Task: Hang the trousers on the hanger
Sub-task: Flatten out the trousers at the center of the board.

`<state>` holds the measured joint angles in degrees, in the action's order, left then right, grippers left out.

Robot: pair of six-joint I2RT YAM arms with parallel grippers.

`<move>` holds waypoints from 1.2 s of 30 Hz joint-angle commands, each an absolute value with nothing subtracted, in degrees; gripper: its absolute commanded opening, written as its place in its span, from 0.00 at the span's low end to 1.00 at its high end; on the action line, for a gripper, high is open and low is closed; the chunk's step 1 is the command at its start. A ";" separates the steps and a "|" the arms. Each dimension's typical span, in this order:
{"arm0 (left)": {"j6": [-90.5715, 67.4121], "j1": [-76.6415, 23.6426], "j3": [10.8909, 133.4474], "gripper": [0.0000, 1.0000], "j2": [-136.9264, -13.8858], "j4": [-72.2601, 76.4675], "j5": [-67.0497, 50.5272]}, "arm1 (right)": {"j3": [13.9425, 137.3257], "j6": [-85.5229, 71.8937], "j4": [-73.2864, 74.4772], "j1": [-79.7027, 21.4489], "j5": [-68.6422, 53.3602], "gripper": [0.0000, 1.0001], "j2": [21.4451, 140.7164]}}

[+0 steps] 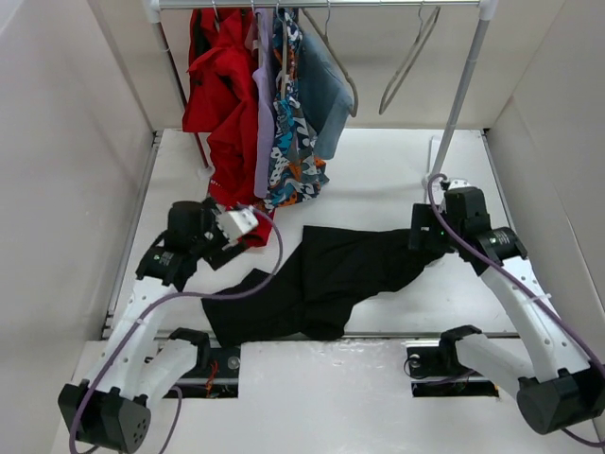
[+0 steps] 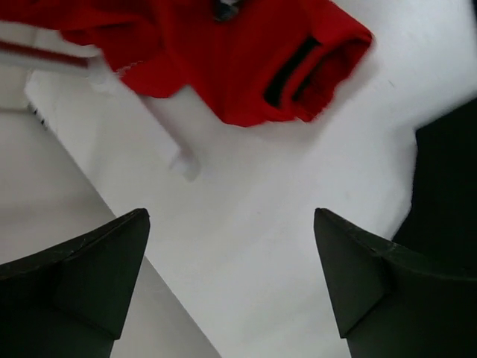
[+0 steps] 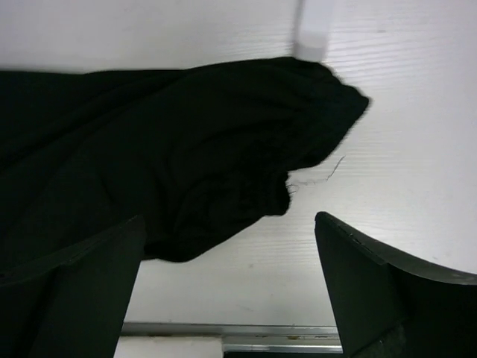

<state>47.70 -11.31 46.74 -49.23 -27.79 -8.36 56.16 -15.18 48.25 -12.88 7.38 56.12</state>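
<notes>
The black trousers (image 1: 321, 279) lie crumpled on the white table in the middle. Their red label does not show. The grey-beige hanger (image 1: 408, 61) hangs empty on the rail at the back right. My left gripper (image 1: 230, 248) is open and empty at the trousers' left, under the hem of a red garment; in the left wrist view (image 2: 231, 246) it is over bare table, with the trousers (image 2: 447, 179) at the right edge. My right gripper (image 1: 422, 244) is open at the trousers' right end; in the right wrist view (image 3: 227, 253) that end (image 3: 164, 149) lies just ahead of the fingers.
Red (image 1: 222, 85), lilac, patterned and blue-grey (image 1: 326, 90) clothes hang on the rail at the back left. The red hem (image 2: 238, 60) hangs close to my left gripper. A rail post (image 1: 463, 90) stands at the back right. White walls enclose the table.
</notes>
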 commanded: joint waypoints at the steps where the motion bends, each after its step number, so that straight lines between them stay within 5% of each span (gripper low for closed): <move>1: 60.79 -16.77 41.85 0.90 -48.78 -34.98 -4.14 | 54.32 -14.50 45.36 -17.13 2.74 1.00 54.66; 6: 64.86 -25.72 35.34 0.98 -52.19 -32.70 -4.75 | 52.47 -19.50 44.56 -18.99 1.75 1.00 59.76; 11: 65.48 -33.30 31.74 0.94 -60.45 -27.43 1.22 | 49.13 -29.95 40.44 -14.95 6.15 1.00 59.68; 16: 62.06 -35.60 30.59 0.68 -65.48 -22.51 2.64 | 44.75 -32.34 37.19 -13.71 6.34 1.00 59.67; 18: 60.56 -35.60 30.59 0.46 -64.70 -21.80 1.50 | 41.76 -32.34 33.59 -12.05 4.58 0.97 62.04; 20: 59.16 -35.60 29.89 0.25 -63.46 -21.18 0.18 | 40.35 -31.82 30.60 -11.26 0.99 0.82 63.71; 21: 58.37 -35.60 29.88 0.15 -63.46 -21.18 0.18 | 40.34 -30.95 28.76 -10.47 0.27 0.51 65.03; 23: 56.17 -35.60 28.48 0.00 -62.41 -20.65 0.18 | 40.34 -30.94 28.74 -10.46 0.26 0.16 65.04; 24: 55.64 -35.60 28.48 0.00 -62.40 -20.65 0.18 | 41.91 -30.94 29.70 -10.46 1.05 0.02 65.04; 25: 55.63 -35.60 27.69 0.00 -61.45 -20.65 1.05 | 42.79 -30.94 30.58 -10.46 1.58 0.00 63.65; 34: 56.12 -24.96 32.25 0.00 -43.89 -27.23 -4.81 | 59.31 -29.71 46.84 -9.93 12.47 0.00 44.84; 35: 57.73 -24.96 32.26 0.05 -42.47 -28.46 -6.23 | 61.50 -29.71 47.37 -9.93 12.48 0.00 42.48; 36: 58.96 -26.09 32.26 0.21 -41.23 -29.52 -7.63 | 62.48 -29.71 48.07 -9.93 12.48 0.00 41.76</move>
